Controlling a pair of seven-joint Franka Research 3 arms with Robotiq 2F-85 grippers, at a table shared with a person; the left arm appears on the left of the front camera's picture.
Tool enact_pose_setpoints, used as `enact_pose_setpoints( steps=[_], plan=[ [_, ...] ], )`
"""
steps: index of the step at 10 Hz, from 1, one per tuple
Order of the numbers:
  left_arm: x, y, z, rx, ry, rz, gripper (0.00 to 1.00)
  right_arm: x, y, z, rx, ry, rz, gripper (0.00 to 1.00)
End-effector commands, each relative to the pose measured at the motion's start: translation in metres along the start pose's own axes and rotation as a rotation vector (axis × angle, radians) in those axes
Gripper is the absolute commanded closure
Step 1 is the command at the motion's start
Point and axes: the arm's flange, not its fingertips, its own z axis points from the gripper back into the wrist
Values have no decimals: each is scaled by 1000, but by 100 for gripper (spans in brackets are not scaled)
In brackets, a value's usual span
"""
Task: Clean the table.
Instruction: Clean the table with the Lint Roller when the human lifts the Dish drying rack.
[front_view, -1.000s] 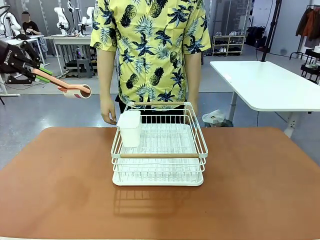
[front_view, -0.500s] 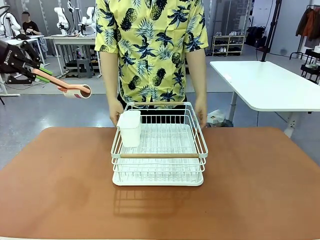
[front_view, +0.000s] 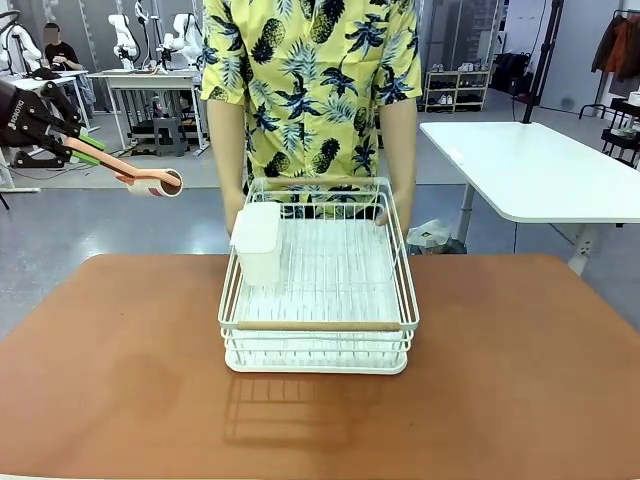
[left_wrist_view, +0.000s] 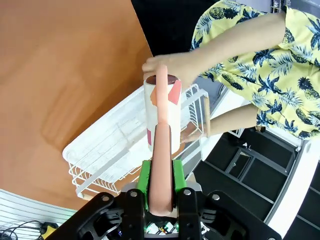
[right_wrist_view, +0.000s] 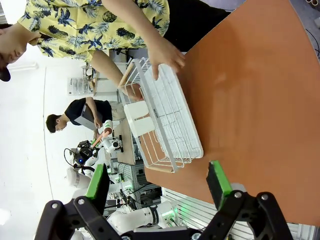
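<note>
Since half a second ago the far end of the white wire dish rack (front_view: 318, 300) has tipped up, the person's hands (front_view: 386, 212) now gripping its far rim. Its near end rests mid-way along the terracotta tabletop (front_view: 520, 380), which spans the foreground. Beyond the tabletop's far left corner, the left claw (front_view: 85, 150) is clamped on the pink handle of a lint roller (front_view: 152, 181) held in the air, while the right claw (right_wrist_view: 156, 175) gapes wide with nothing in it.
</note>
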Motion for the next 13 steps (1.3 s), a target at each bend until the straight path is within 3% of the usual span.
enact_pose_setpoints(
  steps=[1, 13],
  plan=[
    [-1, -1, 1, -3, -2, -1, 100, -2, 3, 3, 8, 0, 9, 0],
    [-1, -1, 1, -3, -2, -1, 100, -2, 3, 3, 8, 0, 9, 0]
  ],
)
